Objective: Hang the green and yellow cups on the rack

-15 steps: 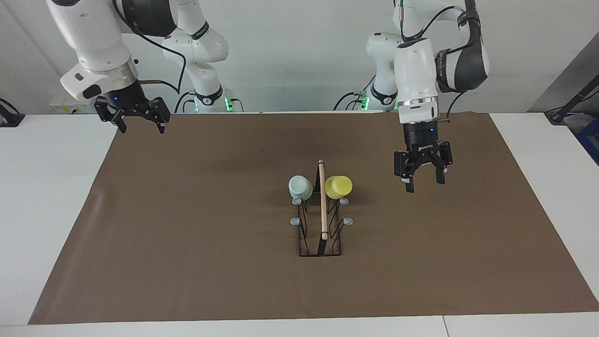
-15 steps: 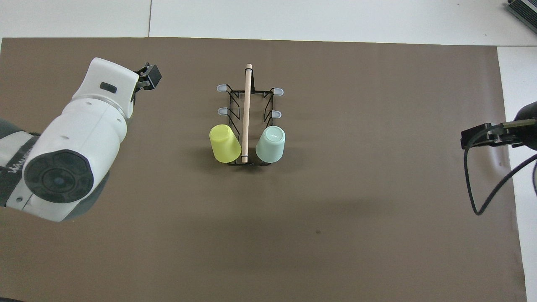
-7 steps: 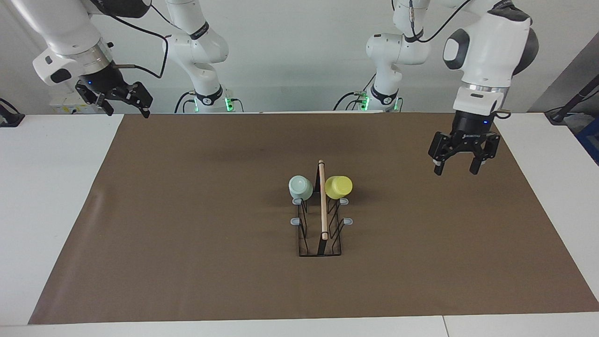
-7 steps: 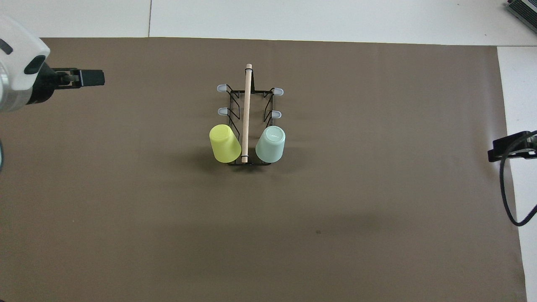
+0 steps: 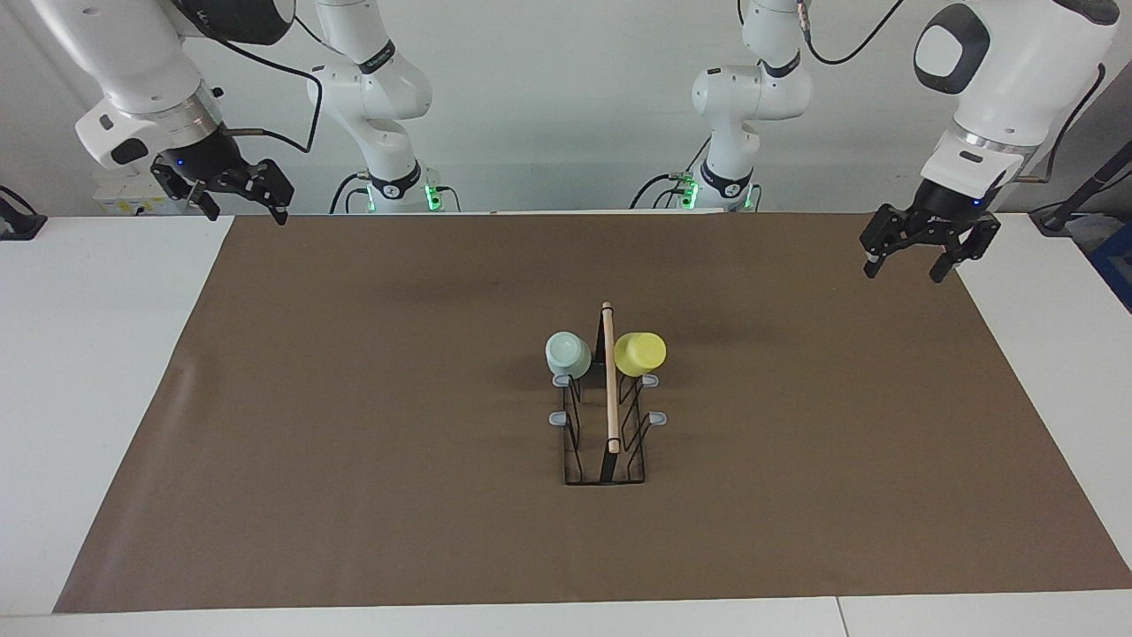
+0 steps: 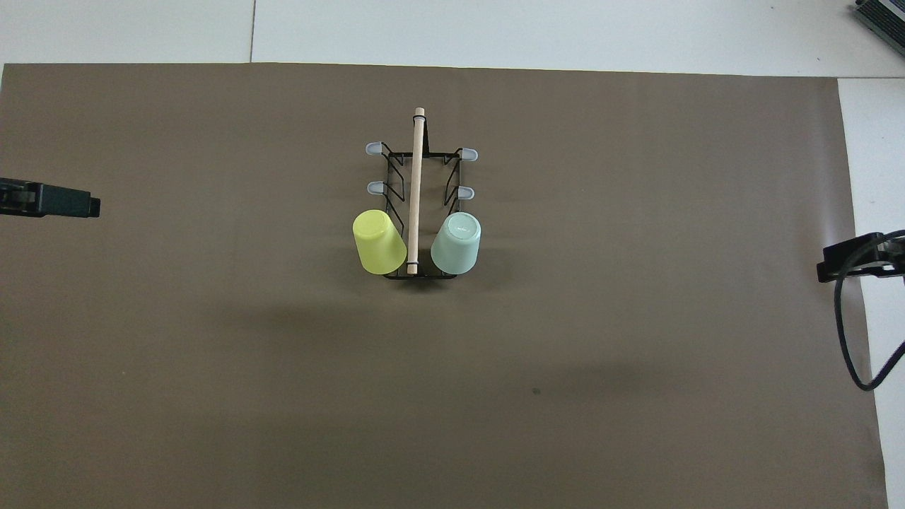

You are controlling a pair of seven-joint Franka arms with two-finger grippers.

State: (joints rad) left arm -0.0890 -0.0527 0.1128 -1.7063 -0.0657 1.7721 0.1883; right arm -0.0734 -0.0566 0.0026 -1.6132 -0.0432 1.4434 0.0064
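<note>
While your overhead view catches only the tips of each hand, the facing view shows both spread and empty: the left hand (image 5: 920, 254) over the mat's (image 5: 354, 442) corner, the right hand (image 5: 234, 196) over the table (image 5: 88, 354) edge. Both cups, green (image 5: 567, 354) and yellow (image 5: 639, 353), hang on the rack (image 5: 608, 416), on its prongs nearest the robots.

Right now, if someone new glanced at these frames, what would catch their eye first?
The two bright cups: the yellow cup and the green cup hang on the prongs of the rack nearest the robots, either side of its wooden rod, in the middle of the brown mat. Next, both arms are raised at the mat's ends: the left gripper open over one end, the right gripper open over the other, neither holding anything.
</note>
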